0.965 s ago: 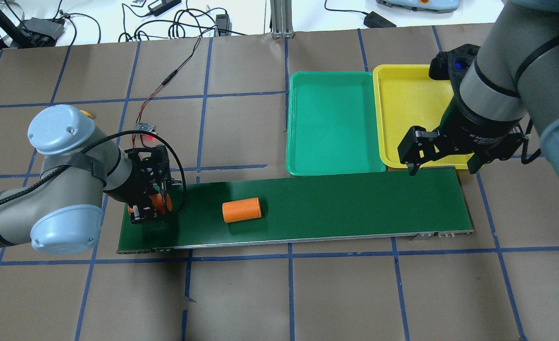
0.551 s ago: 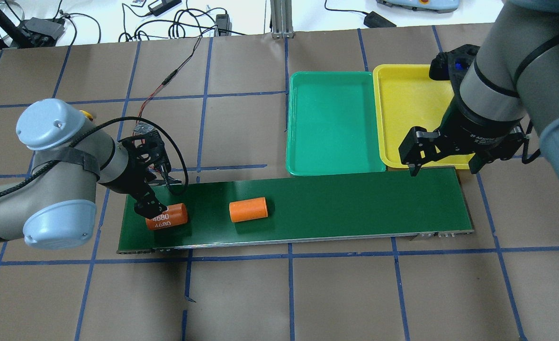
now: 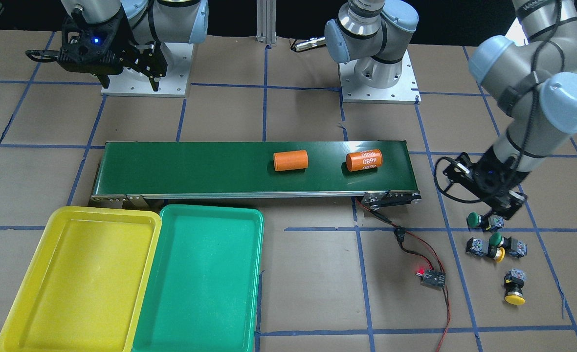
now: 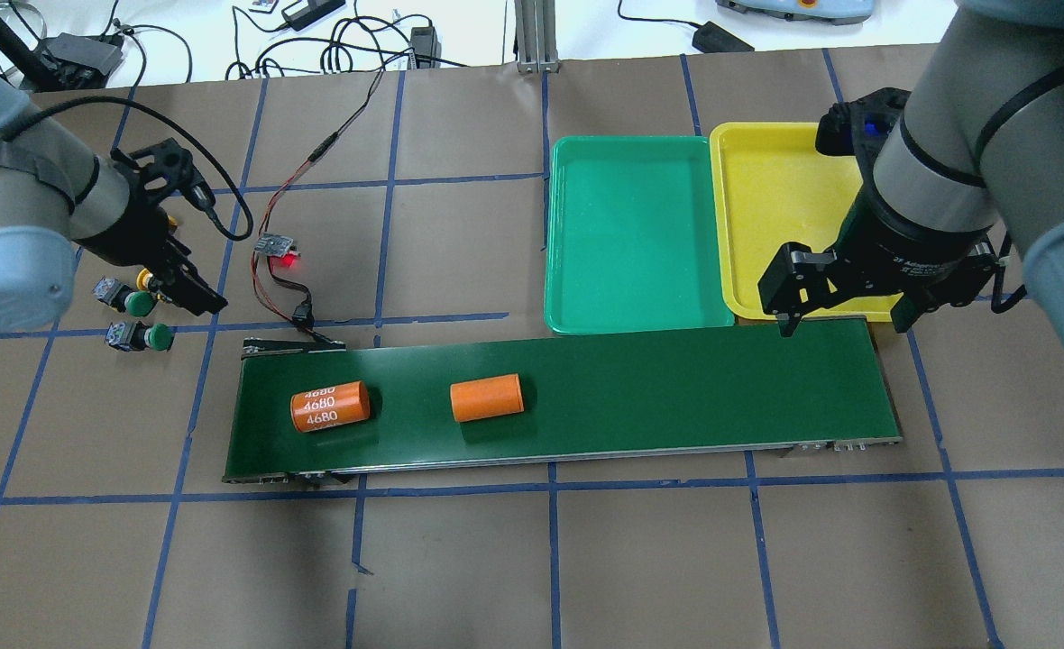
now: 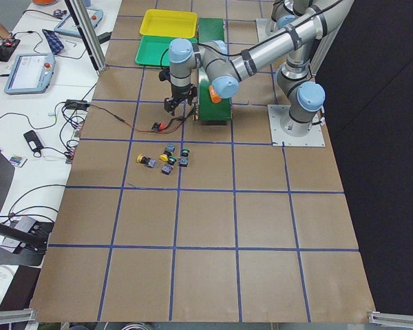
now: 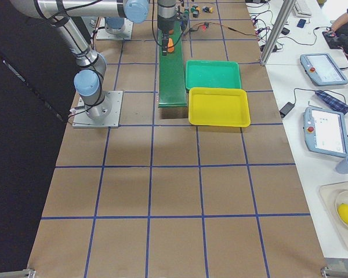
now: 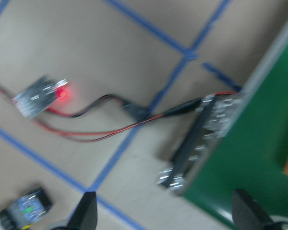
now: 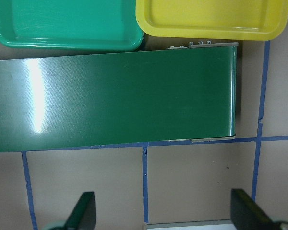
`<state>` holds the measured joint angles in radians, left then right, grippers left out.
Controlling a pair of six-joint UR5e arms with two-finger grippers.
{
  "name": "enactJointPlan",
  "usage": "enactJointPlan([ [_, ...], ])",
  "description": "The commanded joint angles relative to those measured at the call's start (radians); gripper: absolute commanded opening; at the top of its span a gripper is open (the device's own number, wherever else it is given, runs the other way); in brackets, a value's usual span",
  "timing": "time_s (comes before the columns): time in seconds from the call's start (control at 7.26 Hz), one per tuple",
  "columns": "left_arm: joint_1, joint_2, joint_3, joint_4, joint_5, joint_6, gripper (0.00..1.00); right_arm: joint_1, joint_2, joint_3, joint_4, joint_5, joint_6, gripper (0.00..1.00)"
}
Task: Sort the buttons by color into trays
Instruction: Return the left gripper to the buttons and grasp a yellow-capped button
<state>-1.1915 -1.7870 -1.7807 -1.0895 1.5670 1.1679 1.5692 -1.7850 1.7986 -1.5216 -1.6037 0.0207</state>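
A long dark green belt [image 3: 195,168] lies on the brown surface [image 3: 308,303]. Two orange rolls lie on it, a plain roll [image 3: 291,160] and a roll marked 4680 [image 3: 364,160]. A little board with a red light [image 3: 432,277] and its wires [image 3: 400,235] lie between the belt's end and the buttons.

My left hand [image 3: 499,211] hangs well above the surface, near the buttons. Its fingers are wide apart and hold nothing. My right hand [image 4: 843,317] hangs over the belt's other end, spread wide too, holding nothing.

Four buttons lie close together on the surface, well apart from the trays. The first green button [image 3: 474,220] is right by my left hand. Near it are the second green button [image 3: 495,239], the first yellow button [image 3: 499,254] and the second yellow button [image 3: 514,296]. The yellow tray [image 3: 83,274] and the green tray [image 3: 200,274] touch, just beside the belt.
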Motion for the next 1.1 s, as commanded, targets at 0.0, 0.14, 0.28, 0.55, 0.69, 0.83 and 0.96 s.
enactJointPlan([
  [0.0, 0.099, -0.194, 0.173, 0.006, 0.055, -0.230, 1.00, 0.000, 0.002, 0.001, 0.000, -0.002, -0.002, 1.00],
  [0.14, 0.130, -0.266, 0.211, 0.069, 0.053, -0.258, 1.00, 0.000, 0.002, 0.002, 0.000, -0.002, -0.002, 1.00],
  [0.28, 0.136, -0.332, 0.245, 0.113, 0.051, -0.267, 1.00, 0.000, 0.001, 0.002, 0.001, -0.002, -0.002, 1.00],
  [0.55, 0.135, -0.405, 0.288, 0.129, 0.041, -0.492, 1.00, 0.000, 0.001, 0.002, 0.003, -0.002, -0.002, 1.00],
  [0.69, 0.135, -0.431, 0.315, 0.131, 0.006, -0.526, 1.00, 0.000, 0.001, 0.010, 0.000, -0.001, -0.001, 1.00],
  [0.83, 0.132, -0.458, 0.357, 0.125, -0.008, -0.525, 1.00, 0.000, 0.001, 0.019, 0.000, -0.001, -0.002, 1.00],
  [0.96, 0.130, -0.488, 0.371, 0.119, -0.030, -0.527, 1.00, 0.000, -0.001, 0.021, 0.000, -0.001, -0.001, 1.00],
])
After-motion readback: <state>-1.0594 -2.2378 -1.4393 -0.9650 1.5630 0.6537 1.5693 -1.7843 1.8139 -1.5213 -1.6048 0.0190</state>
